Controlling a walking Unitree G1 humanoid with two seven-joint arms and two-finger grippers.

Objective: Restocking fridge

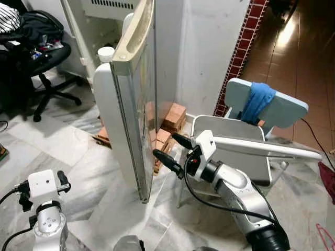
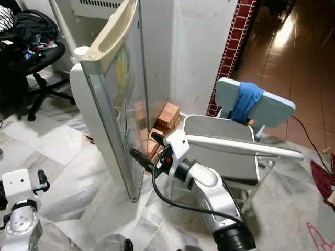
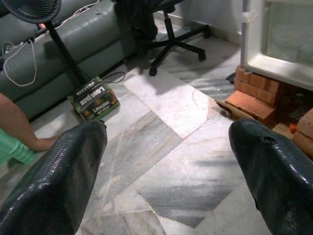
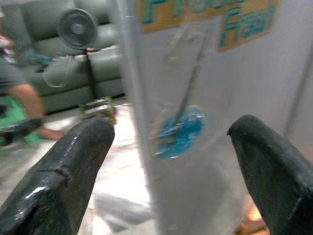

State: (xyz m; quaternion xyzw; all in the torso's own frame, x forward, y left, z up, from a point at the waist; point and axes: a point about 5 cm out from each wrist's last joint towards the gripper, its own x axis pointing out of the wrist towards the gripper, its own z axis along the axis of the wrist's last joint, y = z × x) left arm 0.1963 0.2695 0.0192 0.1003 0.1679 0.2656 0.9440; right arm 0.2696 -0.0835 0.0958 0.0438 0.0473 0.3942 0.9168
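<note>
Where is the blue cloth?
In the head views the blue cloth hangs over the back of the pale chair on the robot's right, past the open right gripper and the open fridge door, near the red tiled wall edge.

The white fridge door (image 1: 131,99) stands swung wide open, seen edge-on, with a cream handle along its top and stickers on its outer face. The fridge (image 3: 279,39) rests on bricks (image 3: 254,95).

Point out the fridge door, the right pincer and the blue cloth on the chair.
fridge door (image 1: 137,99), left eye view, on its outer face.
right pincer (image 1: 168,150), left eye view, midway between its open fingertips.
blue cloth (image 1: 257,102), left eye view, where it drapes over the chair back.
</note>
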